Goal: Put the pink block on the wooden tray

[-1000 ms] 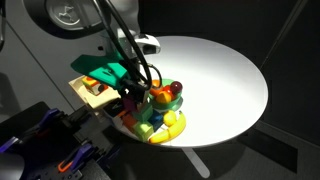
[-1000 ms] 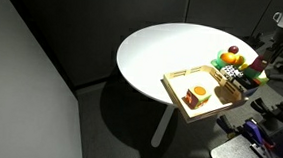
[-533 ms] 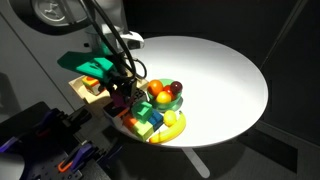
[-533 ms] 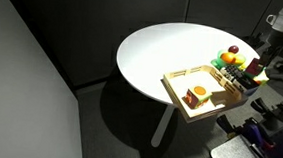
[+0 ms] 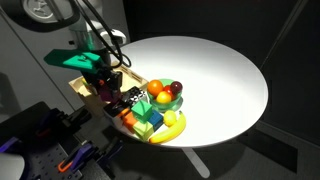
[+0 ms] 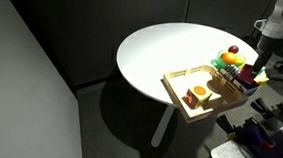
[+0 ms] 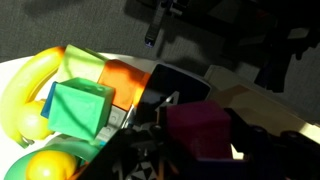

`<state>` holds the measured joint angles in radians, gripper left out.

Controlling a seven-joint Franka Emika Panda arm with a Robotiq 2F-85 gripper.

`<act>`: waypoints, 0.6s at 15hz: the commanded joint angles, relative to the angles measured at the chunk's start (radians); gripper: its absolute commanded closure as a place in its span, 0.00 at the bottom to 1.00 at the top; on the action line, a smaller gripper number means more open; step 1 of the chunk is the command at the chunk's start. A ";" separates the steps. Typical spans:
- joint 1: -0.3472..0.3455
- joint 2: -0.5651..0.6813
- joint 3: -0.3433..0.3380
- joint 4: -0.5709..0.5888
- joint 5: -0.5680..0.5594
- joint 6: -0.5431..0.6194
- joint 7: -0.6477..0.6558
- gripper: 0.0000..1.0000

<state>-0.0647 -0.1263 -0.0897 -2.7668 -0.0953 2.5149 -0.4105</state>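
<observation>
Fingers (image 7: 262, 150): dark, hard-edged, matte. They were set narrow, one on each side of the pink block (image 7: 197, 128), with both pads against its sides. The gripper (image 7: 200, 140) carried the block clear of the things beneath it.

Pink block: small magenta cube with smooth flat faces and crisp corners. As a cube it had no long axis. One face was turned toward the wrist camera and its edges sat roughly square to the fingers. In an exterior view the gripper (image 5: 108, 92) hung low at the near edge of the table, between the toy pile and the wooden tray (image 5: 82, 88). Whether the block was over the tray floor cannot be told.

Wooden tray (image 6: 182, 76): light, plain wood, shallow and rectangular with a raised rim. It lay flat near the table edge, with its sides running on a diagonal in that view. A small orange-and-yellow block (image 6: 196, 94) lay inside it.

Toy pile, just beside the gripper:
- green cube (image 7: 80, 110), smooth
- orange block (image 7: 125, 82)
- banana (image 7: 22, 92), curved, glossy yellow
- orange fruit (image 5: 157, 92), round
- dark-red fruit (image 5: 176, 89), round

Table (image 5: 215, 65): round, white, with a smooth matt top. It appeared in both exterior views.
</observation>
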 commanded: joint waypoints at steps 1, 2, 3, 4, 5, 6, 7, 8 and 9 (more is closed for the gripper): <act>0.025 -0.036 0.026 -0.017 -0.031 -0.010 0.024 0.67; 0.034 -0.029 0.035 -0.006 -0.031 -0.023 0.020 0.67; 0.042 -0.031 0.042 -0.006 -0.032 -0.027 0.020 0.67; 0.049 -0.032 0.050 -0.004 -0.037 -0.036 0.022 0.40; 0.055 -0.034 0.055 -0.004 -0.038 -0.040 0.020 0.16; 0.061 -0.035 0.060 -0.004 -0.040 -0.043 0.020 0.15; 0.066 -0.037 0.065 -0.004 -0.043 -0.044 0.018 0.12; 0.069 -0.038 0.067 -0.004 -0.042 -0.043 0.015 0.06; 0.073 -0.040 0.069 -0.004 -0.038 -0.042 0.015 0.01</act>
<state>0.0004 -0.1351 -0.0279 -2.7725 -0.1095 2.5033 -0.4105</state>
